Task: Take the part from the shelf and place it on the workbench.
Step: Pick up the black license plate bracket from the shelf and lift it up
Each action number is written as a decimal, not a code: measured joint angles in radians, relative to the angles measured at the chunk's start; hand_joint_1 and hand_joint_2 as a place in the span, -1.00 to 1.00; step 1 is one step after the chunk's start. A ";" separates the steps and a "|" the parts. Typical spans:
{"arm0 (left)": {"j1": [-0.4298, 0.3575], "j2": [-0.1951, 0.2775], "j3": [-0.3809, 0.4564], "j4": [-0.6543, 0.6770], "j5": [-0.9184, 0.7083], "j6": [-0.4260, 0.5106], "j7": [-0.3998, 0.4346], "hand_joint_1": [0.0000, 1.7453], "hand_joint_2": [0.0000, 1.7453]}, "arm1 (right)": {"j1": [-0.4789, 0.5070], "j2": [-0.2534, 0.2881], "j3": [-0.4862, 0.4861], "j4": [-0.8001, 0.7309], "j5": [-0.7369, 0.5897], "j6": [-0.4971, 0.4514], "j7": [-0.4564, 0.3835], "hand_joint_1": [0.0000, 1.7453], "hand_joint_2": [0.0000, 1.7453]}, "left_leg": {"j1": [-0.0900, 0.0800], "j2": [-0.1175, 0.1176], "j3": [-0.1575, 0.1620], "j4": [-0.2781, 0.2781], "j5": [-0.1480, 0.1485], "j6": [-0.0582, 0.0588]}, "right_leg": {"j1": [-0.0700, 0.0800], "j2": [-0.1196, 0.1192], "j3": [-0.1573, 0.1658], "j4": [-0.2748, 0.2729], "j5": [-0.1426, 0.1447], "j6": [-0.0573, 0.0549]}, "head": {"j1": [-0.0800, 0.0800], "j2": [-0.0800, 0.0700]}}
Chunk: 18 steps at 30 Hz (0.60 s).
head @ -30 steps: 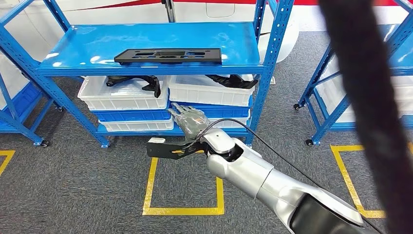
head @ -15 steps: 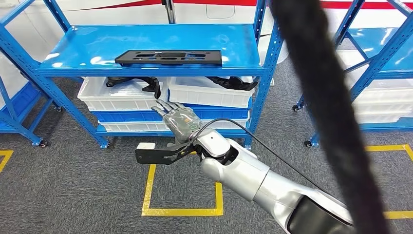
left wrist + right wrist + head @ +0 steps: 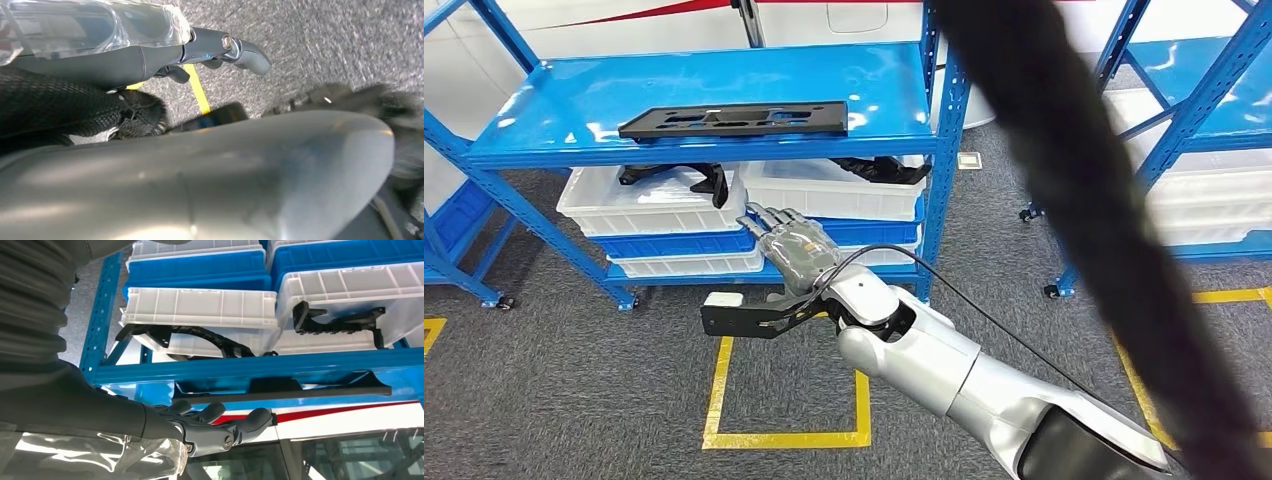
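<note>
The part, a long flat black plate (image 3: 734,119), lies on the blue top shelf (image 3: 544,140). In the right wrist view the plate (image 3: 300,388) shows edge-on on the shelf. My right hand (image 3: 792,248) is raised in front of the lower bins, below and short of the plate, fingers stretched out and apart, holding nothing. The right wrist view shows those spread fingers (image 3: 215,427) with empty air between them and the shelf. My left hand (image 3: 215,47) hangs over the grey carpet, with nothing in it.
White bins (image 3: 659,205) and blue bins (image 3: 674,243) fill the lower shelves, with curved black parts (image 3: 679,177) in them. A second blue rack (image 3: 1194,120) stands at right. A thick black sleeve (image 3: 1074,200) crosses the head view close up. Yellow floor tape (image 3: 714,390) marks a square.
The camera has turned, so the shelf sits further left in the picture and the black sleeve has swept left. My right hand rose a little and stays empty.
</note>
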 joint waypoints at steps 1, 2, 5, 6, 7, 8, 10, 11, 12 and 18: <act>0.000 0.000 0.000 0.000 0.000 0.000 0.000 -1.00 -1.00 | 0.001 0.001 0.000 -0.001 0.000 0.000 -0.001 -1.00 1.00 | -0.005 -0.001 -0.029 0.038 0.000 0.006 | 0.006 0.002 0.003 0.000 -0.003 -0.003 | 0.000 0.000; 0.000 0.000 0.000 0.000 0.000 0.000 0.000 -1.00 -1.00 | 0.002 0.001 0.000 -0.001 0.000 0.001 -0.001 -1.00 1.00 | -0.010 -0.002 -0.039 0.036 0.020 0.015 | 0.011 0.005 0.008 0.000 -0.006 -0.006 | -0.001 0.000; 0.000 0.000 0.000 0.000 0.000 0.000 0.000 -1.00 -1.00 | 0.002 0.003 0.000 -0.008 0.000 0.001 -0.002 -1.00 1.00 | -0.032 -0.009 0.016 -0.140 0.138 0.055 | 0.023 0.013 0.025 -0.001 -0.015 -0.009 | -0.001 0.000; -0.001 0.001 0.000 0.001 0.000 0.000 0.001 -1.00 -1.00 | 0.002 0.004 0.000 -0.010 0.000 0.001 -0.003 -1.00 1.00 | -0.039 -0.012 0.037 -0.194 0.160 0.065 | 0.025 0.015 0.028 -0.001 -0.018 -0.007 | -0.001 0.000; -0.001 0.001 0.000 0.001 0.000 0.000 0.002 -1.00 -1.00 | 0.002 0.004 0.000 -0.011 0.000 0.001 -0.003 -1.00 1.00 | -0.044 -0.014 0.049 -0.226 0.168 0.069 | 0.026 0.016 0.029 -0.002 -0.021 -0.004 | -0.001 0.000; -0.001 0.001 0.000 0.002 0.000 0.000 0.002 -1.00 -1.00 | 0.003 0.005 0.000 -0.012 0.000 0.001 -0.004 -1.00 1.00 | -0.048 -0.015 0.054 -0.237 0.164 0.070 | 0.026 0.017 0.029 -0.003 -0.022 -0.001 | -0.001 0.000; 0.000 0.000 0.000 0.002 0.000 0.000 0.003 -1.00 -1.00 | 0.003 0.005 0.000 -0.016 0.000 0.002 -0.004 -1.00 1.00 | -0.045 -0.015 0.060 -0.249 0.164 0.068 | 0.024 0.016 0.031 -0.003 -0.027 0.008 | -0.001 0.000; 0.000 -0.001 0.000 0.002 0.000 0.000 0.003 -1.00 -1.00 | 0.003 0.004 0.000 -0.019 0.000 0.001 -0.006 -1.00 1.00 | -0.042 -0.015 0.064 -0.254 0.165 0.069 | 0.024 0.013 0.028 0.008 -0.037 0.013 | 0.000 0.000; 0.000 -0.002 0.000 0.002 0.000 0.000 0.003 -1.00 -1.00 | 0.002 0.004 0.000 -0.022 0.000 0.001 -0.008 -1.00 1.00 | -0.039 -0.015 0.070 -0.259 0.165 0.071 | 0.025 0.008 0.015 0.038 -0.056 0.018 | 0.002 0.000; 0.000 -0.004 -0.001 0.002 0.000 -0.001 0.002 -1.00 -1.00 | 0.007 0.003 0.001 -0.033 0.000 0.001 -0.017 -1.00 1.00 | -0.044 -0.014 0.088 -0.262 0.155 0.082 | 0.024 -0.001 -0.099 0.238 -0.099 0.024 | 0.007 0.000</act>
